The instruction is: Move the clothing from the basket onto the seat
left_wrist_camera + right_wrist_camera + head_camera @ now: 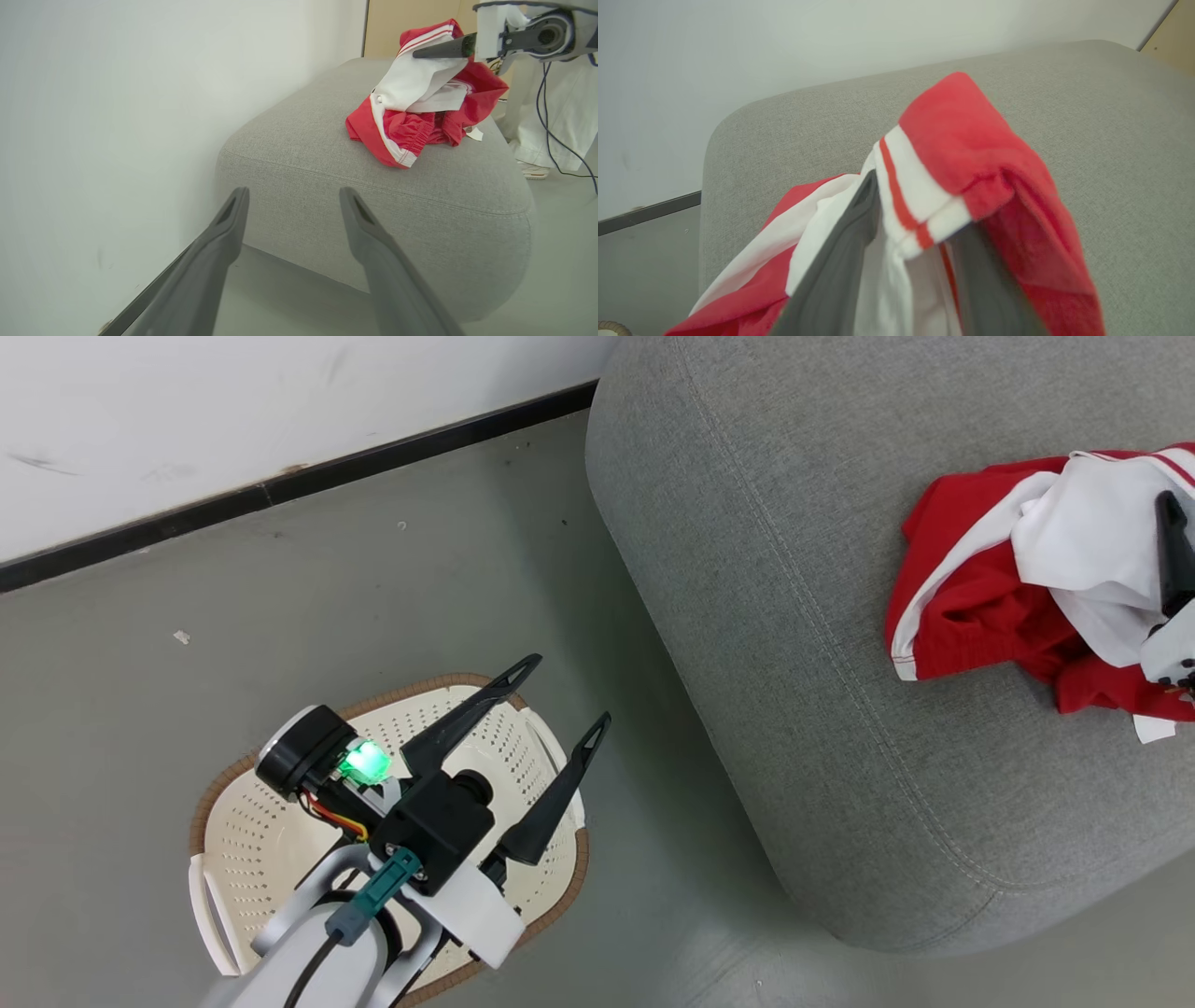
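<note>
Currently the clothing (971, 607) lies in a red-and-white heap on the right part of the grey seat (794, 616), well apart from the basket (271, 845) on the floor (373, 569) to the left.

Right hand (915, 205): fingers parted, buried in the heap. A striped fold is draped over one finger and white lining sits between the two. I cannot tell whether any cloth is still pinched.

Left hand (568, 691): spread wide, holding nothing, hanging over the basket. What shows of the basket's inside is bare perforated plastic, but the arm hides part of it.

Risks, as I judge them:
- Snag on withdrawal. Cloth is looped over the right fingers, so pulling straight back could drag the garment along and off the seat. The cause is soft fabric catching on long thin fingers that are not yet clear of the folds.
- Slide. In the left wrist view the heap sits toward one side of the seat with a white tag trailing near the rounded edge. A tug that way might tip it to the floor.
- Missed item. If a garment lies under the left arm's shadow in the basket, calling the job done would be premature.
- Left hand dropping low could knock the light basket.
</note>
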{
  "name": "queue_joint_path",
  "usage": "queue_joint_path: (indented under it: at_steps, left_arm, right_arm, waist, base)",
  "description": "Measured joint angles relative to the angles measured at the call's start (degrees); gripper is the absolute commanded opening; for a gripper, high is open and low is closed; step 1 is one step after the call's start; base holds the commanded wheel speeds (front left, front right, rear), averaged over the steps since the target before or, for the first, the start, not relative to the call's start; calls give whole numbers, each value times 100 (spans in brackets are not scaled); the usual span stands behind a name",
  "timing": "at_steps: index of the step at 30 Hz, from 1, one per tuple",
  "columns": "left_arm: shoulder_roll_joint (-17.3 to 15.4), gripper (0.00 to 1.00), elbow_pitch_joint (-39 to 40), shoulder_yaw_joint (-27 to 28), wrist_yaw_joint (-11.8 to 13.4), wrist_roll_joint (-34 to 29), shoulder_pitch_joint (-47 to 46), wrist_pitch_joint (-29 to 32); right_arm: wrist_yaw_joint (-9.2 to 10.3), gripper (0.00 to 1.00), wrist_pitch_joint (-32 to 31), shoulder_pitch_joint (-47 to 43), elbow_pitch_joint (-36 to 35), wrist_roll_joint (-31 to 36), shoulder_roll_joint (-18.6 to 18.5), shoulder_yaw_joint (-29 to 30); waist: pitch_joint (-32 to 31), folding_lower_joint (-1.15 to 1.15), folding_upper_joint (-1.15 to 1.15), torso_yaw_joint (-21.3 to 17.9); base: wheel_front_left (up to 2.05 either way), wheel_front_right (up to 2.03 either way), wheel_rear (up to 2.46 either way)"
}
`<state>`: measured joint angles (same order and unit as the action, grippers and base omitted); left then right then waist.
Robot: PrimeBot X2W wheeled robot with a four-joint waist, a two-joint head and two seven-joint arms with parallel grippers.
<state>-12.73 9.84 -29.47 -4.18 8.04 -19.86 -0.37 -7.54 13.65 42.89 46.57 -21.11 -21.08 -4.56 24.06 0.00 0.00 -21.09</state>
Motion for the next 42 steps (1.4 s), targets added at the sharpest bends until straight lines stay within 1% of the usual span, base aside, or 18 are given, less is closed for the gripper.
queue_joint_path:
  at_steps: [1, 2, 4, 8, 12, 16, 22, 28, 32, 36, 42]
  left_arm:
    - [-2, 100, -13, 29, 1, 1, 0, -31]
    - [-3, 100, -25, 59, 1, 3, 0, -48]
    - [-14, 100, -73, 110, 8, 11, 0, -56]
    - [-25, 100, -138, 176, 27, 51, 1, -123]
    - [-46, 100, -219, 297, 120, 51, 10, -133]
    - [-48, 100, -297, 416, 219, 92, 49, -178]
    - [-43, 100, -359, 638, 379, 211, 110, -320]
    - [-42, 100, -458, 840, 559, 255, 285, -438]
    - [-43, 100, -517, 1023, 677, 310, 385, -558]
    - [-44, 100, -576, 1246, 844, 381, 558, -687]
    - [-33, 100, -686, 1668, 1123, 554, 784, -914]
  right_arm:
    - [0, 91, 5, 0, 1, -5, 25, 1]
    - [0, 100, 15, -2, 0, -16, 59, 1]
    - [0, 100, 37, -9, -1, -16, 124, -16]
    - [0, 100, 48, -31, -21, -15, 142, -77]
    - [0, 100, 54, -96, -176, -7, 176, -187]
    - [0, 100, 55, -351, -385, 4, 209, -200]
    - [0, 100, 55, -727, -977, 66, 272, -144]
    - [0, 100, 55, -1237, -1493, 250, 281, 53]
    - [0, 100, 55, -1512, -1897, 356, 359, 98]
    - [0, 100, 56, -1652, -2338, 514, 452, 183]
    - [0, 100, 74, -1719, -2862, 811, 620, 94]
  waist:
    - [-9, 0, 0, -4]
    - [-20, 0, 0, -8]
    - [-45, 0, 0, -18]
    - [-92, 0, 0, -38]
    - [-166, 0, 0, -74]
    - [-238, 0, 0, -124]
    - [-339, 0, 0, -193]
    - [-454, 0, 0, -225]
    - [-541, 0, 0, -215]
    - [-638, 0, 0, -180]
    - [-796, 0, 0, -64]
  base:
    - [0, 0, 0]
    - [0, 0, 0]
    - [0, 0, 0]
    - [0, 0, 0]
    - [0, 0, 0]
    - [0, 0, 0]
    - [0, 0, 0]
    - [0, 0, 0]
    - [0, 0, 0]
    - [0, 0, 0]
    - [0, 0, 0]
